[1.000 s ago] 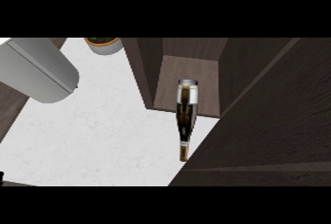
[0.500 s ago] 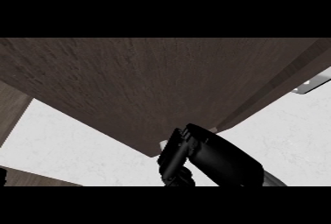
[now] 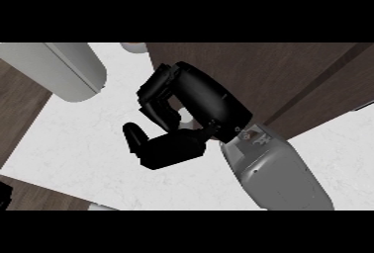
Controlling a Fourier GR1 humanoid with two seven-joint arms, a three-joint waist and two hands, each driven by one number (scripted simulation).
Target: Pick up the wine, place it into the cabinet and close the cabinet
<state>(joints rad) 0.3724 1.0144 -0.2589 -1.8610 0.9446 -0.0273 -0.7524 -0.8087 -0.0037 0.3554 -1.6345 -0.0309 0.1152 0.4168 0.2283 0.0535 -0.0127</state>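
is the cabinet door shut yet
Cannot tell: the right hand covers the edge of the dark cabinet, and no wine bottle shows.

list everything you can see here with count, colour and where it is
counter: one, white marbled top, across the middle and left
cabinet: one, dark brown wood, upper right; a dark seam runs down it
cylinder: one, pale grey, rounded, upper left
round object: one, only a sliver shows, top edge beside the cabinet
wine: not visible
right hand: one, black, fingers curled, against the cabinet's left edge; nothing visibly in it
forearm: one, grey, from lower right
left hand: black, only a sliver shows, lower left edge
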